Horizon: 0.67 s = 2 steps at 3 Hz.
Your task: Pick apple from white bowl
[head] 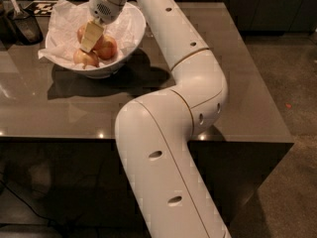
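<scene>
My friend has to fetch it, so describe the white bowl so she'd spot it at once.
Find the big dark glossy table and look to its far left corner, where the white robot arm's gripper reaches down. Under it sits the wide glossy white bowl, lined with crumpled white paper and holding red-yellow apples; the objects left of it are all dark.

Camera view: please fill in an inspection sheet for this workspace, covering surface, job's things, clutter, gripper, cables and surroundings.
Surface: glossy dark brown tabletop, reflecting lights.
Job's things: wide white bowl lined with crumpled white paper; a round red-orange apple lies in it with two other apples.
Clutter: dark scoop-like utensil at the far left; black-and-white patterned card behind the bowl.
Gripper: cream-coloured gripper reaches down into the bowl among the apples.
Cables: a dark cable on the floor at the lower left.
Surroundings: dark floor, dark cabinets behind.
</scene>
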Motion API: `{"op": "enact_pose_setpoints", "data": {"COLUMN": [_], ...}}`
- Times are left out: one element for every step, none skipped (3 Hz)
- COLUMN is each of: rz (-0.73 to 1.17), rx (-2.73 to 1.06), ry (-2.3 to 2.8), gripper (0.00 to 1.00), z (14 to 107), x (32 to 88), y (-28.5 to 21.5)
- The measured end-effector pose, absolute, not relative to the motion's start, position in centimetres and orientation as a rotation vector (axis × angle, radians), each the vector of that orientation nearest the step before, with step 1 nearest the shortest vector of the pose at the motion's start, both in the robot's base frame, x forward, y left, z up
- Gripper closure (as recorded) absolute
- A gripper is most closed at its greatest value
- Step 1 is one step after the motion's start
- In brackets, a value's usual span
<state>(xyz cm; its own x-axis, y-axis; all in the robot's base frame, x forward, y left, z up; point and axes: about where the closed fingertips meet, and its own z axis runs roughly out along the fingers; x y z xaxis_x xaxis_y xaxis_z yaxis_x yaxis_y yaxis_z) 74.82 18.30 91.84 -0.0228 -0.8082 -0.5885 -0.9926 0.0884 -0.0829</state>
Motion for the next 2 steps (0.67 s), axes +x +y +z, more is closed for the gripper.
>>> {"op": "enact_pose_setpoints", "data": {"rz": [0.49,0.489], "rx": [-1.766,-1.766], "ry": [1.879,1.879], "gripper": [0.66,0.89], "z": [91.84,91.86], "x": [74.82,74.83], "y": [18.31,18.32]}}
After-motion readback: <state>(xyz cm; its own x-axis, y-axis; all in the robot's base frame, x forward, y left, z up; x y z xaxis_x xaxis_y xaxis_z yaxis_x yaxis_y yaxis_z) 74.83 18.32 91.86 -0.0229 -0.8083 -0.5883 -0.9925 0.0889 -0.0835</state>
